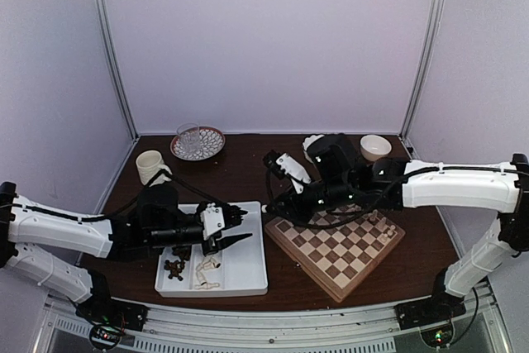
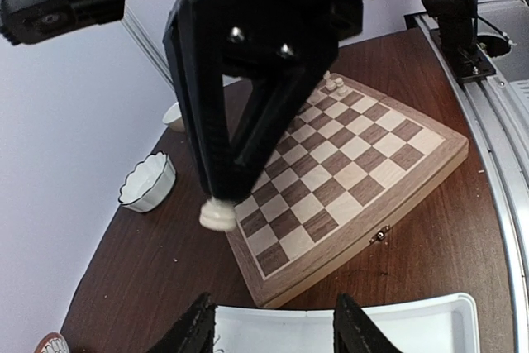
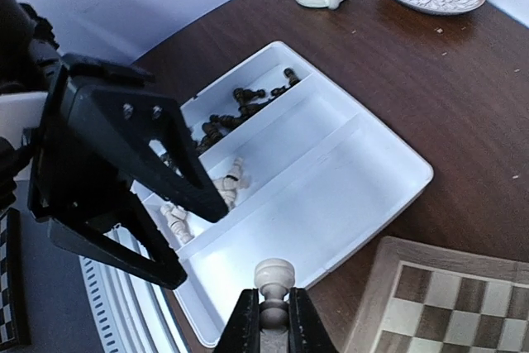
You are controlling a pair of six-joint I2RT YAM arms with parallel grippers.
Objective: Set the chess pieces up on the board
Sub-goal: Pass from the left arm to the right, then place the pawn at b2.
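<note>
Right gripper [image 3: 274, 312] closed on one cream chess piece [image 3: 274, 280], clamped by its stem between the two fingers, its round end projecting past the fingertips. Piece position: just off the left edge of the board [image 2: 364, 179]. Left gripper [image 2: 277, 328] open, nothing between the jaws, left of the board over the white tray [image 1: 248, 274]. A few more cream pieces [image 2: 334, 83] stand on the board near the corner farthest from the tray

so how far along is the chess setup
Barely started. Done: a few cream pieces stand on the board. In hand: the right gripper grips a cream pawn; the left gripper is open. To do: loose cream pieces and dark pieces lie in the tray.
</note>
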